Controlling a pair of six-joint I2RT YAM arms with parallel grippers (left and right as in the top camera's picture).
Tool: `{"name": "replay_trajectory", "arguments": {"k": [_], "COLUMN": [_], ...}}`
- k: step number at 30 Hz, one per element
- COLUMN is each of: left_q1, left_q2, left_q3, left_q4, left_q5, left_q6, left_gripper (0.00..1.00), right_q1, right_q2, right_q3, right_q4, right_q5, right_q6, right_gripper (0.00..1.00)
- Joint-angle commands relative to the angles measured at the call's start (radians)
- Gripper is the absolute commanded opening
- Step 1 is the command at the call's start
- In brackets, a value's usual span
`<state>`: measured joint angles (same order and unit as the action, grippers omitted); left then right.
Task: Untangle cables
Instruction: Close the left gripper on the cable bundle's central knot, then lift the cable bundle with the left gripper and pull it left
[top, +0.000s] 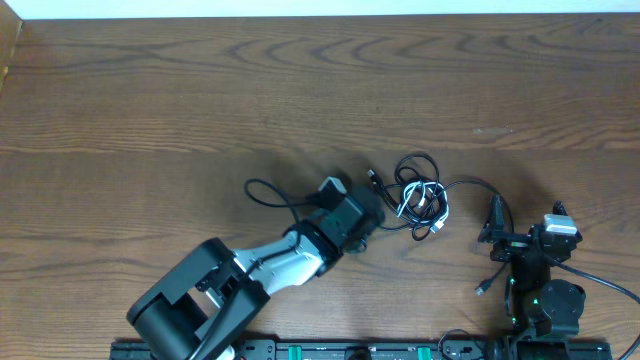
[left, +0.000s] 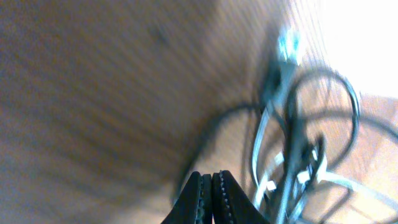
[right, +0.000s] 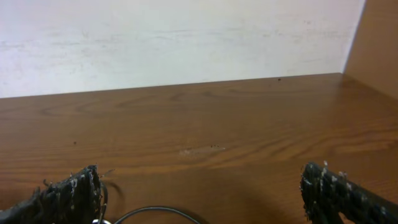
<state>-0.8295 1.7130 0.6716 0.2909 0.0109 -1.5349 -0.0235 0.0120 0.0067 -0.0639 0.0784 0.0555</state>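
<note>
Brown wood-grain desk (top: 150, 90) carries the cables (top: 420, 195) in one knot, a little right of its middle and nearer the front edge, where the arms are mounted, than the far edge. At the heart of the knot the white cable (top: 432, 205) is coiled in small loops, with thin black strands crossing over and around it. A black loop (top: 415, 163) stands out on the knot's far side. The left arm's own black cable (top: 262, 190) curls out toward the left edge and runs back along the top of the arm (top: 280, 258). An arcing black strand (top: 480, 185) leaves toward the right edge and ends close to the right arm.

The left arm reaches in from the front-left corner, its left gripper (left: 210, 186) at the left side of the knot. In the wrist view its fingers are pressed together with no gap, just beside the white loops. A dark strand seems to run up to the fingertips, but the view is blurred and I cannot tell whether it is pinched.

The right gripper (right: 199, 196) sits near the front edge, right of the knot and apart from it, facing the far edge and the pale wall (right: 155, 43). Its fingers (right: 71, 196) stand wide apart, holding nothing; a thin black cord (right: 155, 210) lies on the desk low between them.
</note>
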Motion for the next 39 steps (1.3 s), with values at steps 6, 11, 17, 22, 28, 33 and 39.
{"name": "replay_trajectory", "arguments": {"k": [6,11,17,22,28,33,39], "left_q1": [0.074,0.057,-0.006,-0.08,-0.134,-0.152,-0.152], "left_q2": [-0.081,-0.155,-0.155,-0.114,-0.044,0.054,0.181], "left_q3": [-0.005,-0.005,-0.004,0.008,0.044,0.077,0.16], "left_q4": [-0.047,-0.036,-0.026,-0.004,0.054,0.194,0.22], "left_q5": [0.046,0.135,0.122,0.013,-0.05,-0.063,-0.093], "left_q6": [0.193,0.428,0.532,0.529,0.575,0.599,0.609], "left_gripper": [0.16,0.65,0.71,0.74,0.84,0.84,0.72], "right_q1": [0.004,0.004,0.004,0.004,0.004,0.004,0.004], "right_q2": [-0.005,-0.005,-0.005,-0.005,-0.005,-0.005,-0.005], "right_q3": [-0.002,-0.002,-0.002,-0.002,-0.002,-0.002,-0.002], "right_q4": [-0.004,-0.004,-0.004,-0.004,-0.004,-0.004,-0.004], "right_q5": [0.001,0.001,0.001,0.001,0.001,0.001,0.001], "right_q6": [-0.012,-0.012,-0.012,-0.012,-0.012,-0.012,-0.012], "right_gripper": [0.99,0.99,0.99,0.99,0.99,0.99,0.99]}}
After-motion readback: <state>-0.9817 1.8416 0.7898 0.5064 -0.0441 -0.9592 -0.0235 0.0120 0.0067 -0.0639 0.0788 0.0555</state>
